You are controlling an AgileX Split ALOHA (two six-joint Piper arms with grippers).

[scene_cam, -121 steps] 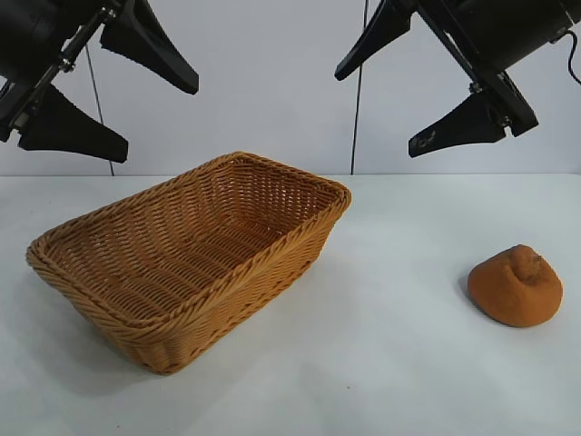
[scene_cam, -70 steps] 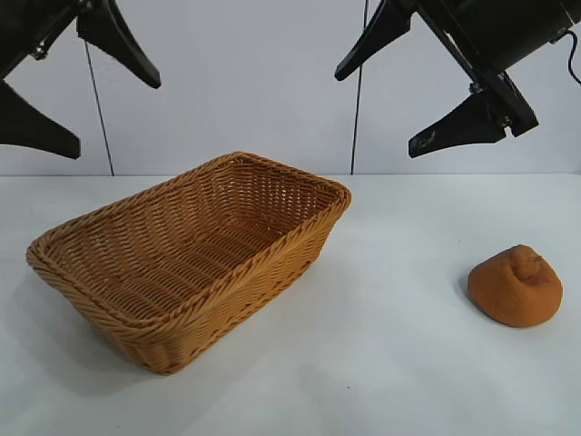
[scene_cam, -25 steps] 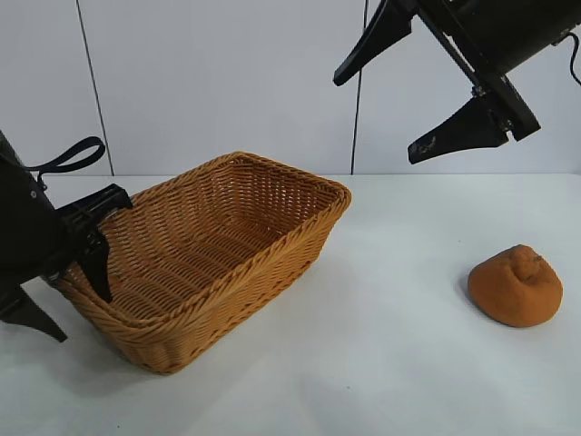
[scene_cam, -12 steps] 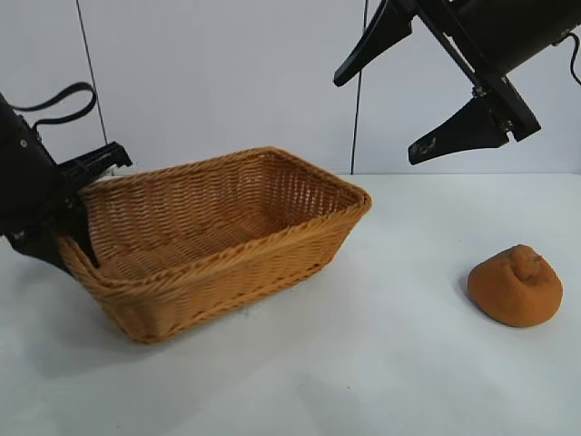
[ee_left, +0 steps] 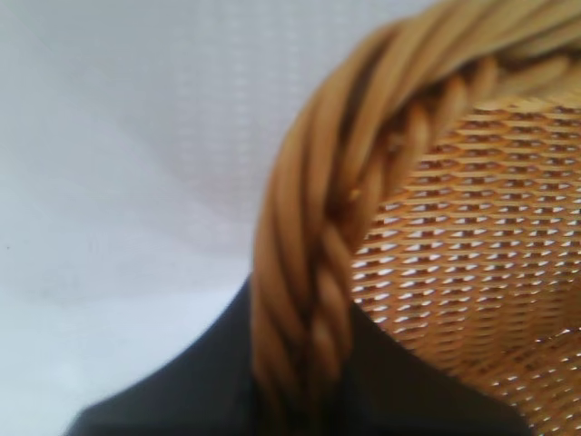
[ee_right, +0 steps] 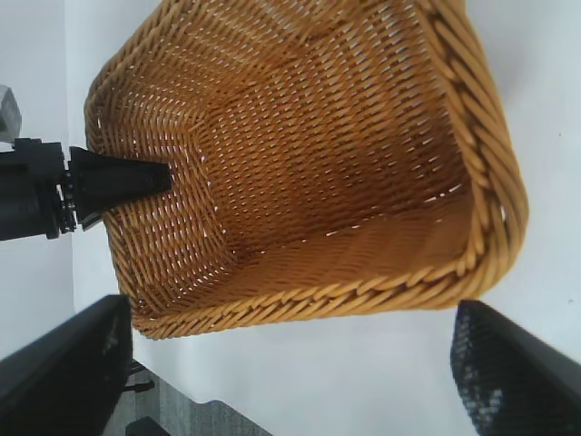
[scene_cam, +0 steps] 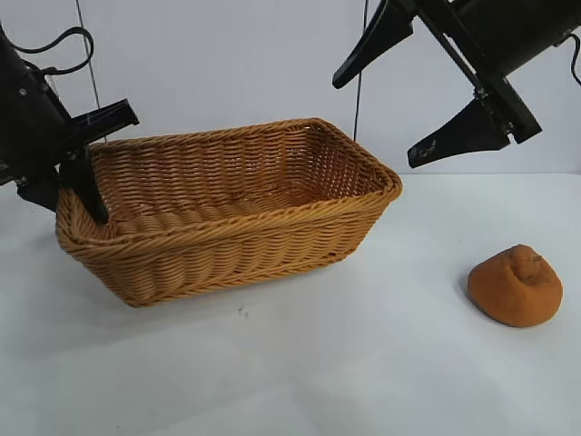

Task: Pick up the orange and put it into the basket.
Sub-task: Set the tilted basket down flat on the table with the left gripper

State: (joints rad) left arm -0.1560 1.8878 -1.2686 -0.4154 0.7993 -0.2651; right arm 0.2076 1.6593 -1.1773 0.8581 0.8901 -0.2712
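The basket (scene_cam: 236,213), tan-orange woven wicker with a braided rim, sits at the left and centre of the white table. My left gripper (scene_cam: 80,182) is shut on the basket's left rim, one finger inside and one outside; the rim (ee_left: 313,272) runs between the dark fingers in the left wrist view. The orange (scene_cam: 515,284), a lumpy brownish-orange dome with a knob on top, lies alone at the right. My right gripper (scene_cam: 399,100) hangs open and empty high above the table, between basket and orange. The basket (ee_right: 300,163) also fills the right wrist view.
The white table (scene_cam: 363,363) extends in front of and between the basket and the orange. A pale wall stands behind. A thin dark cable (scene_cam: 359,91) hangs down behind the right arm.
My left gripper came down from high up, closed on the basket's left rim, then swung and dragged the basket toward the right. The orange and the right arm have stayed put.
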